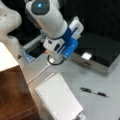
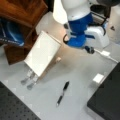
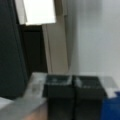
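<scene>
Two front views show a pale grey bench (image 1: 100,105) with a matte, smooth top, edged by dark surroundings that give little away about the room. A white spiral-bound notebook (image 1: 58,98) rests propped at a tilt on a small stand near a front view's bottom; in a front view (image 2: 42,52) its flat rectangular page faces up and metal clips show under its lower edge. A slim black pen (image 1: 94,92) lies flat on the bench well apart from the notebook, also seen in a front view (image 2: 62,93). A brown wooden cabinet (image 1: 12,95) with a grained, glossy face stands at a front view's left. A low black box with a metallic rim (image 1: 100,53) sits at a front view's right, a small white tag on its edge. A white cable (image 1: 37,73) trails across the bench.

The white-and-blue arm (image 1: 53,25) hangs above the bench, clear of notebook and pen. In the wrist view the gripper (image 3: 73,85) appears at the bottom, its two dark, blocky fingers (image 3: 58,86) pressed together with no gap and nothing between them, pointing down toward the pale grey bench top and a beige upright panel (image 3: 56,47).
</scene>
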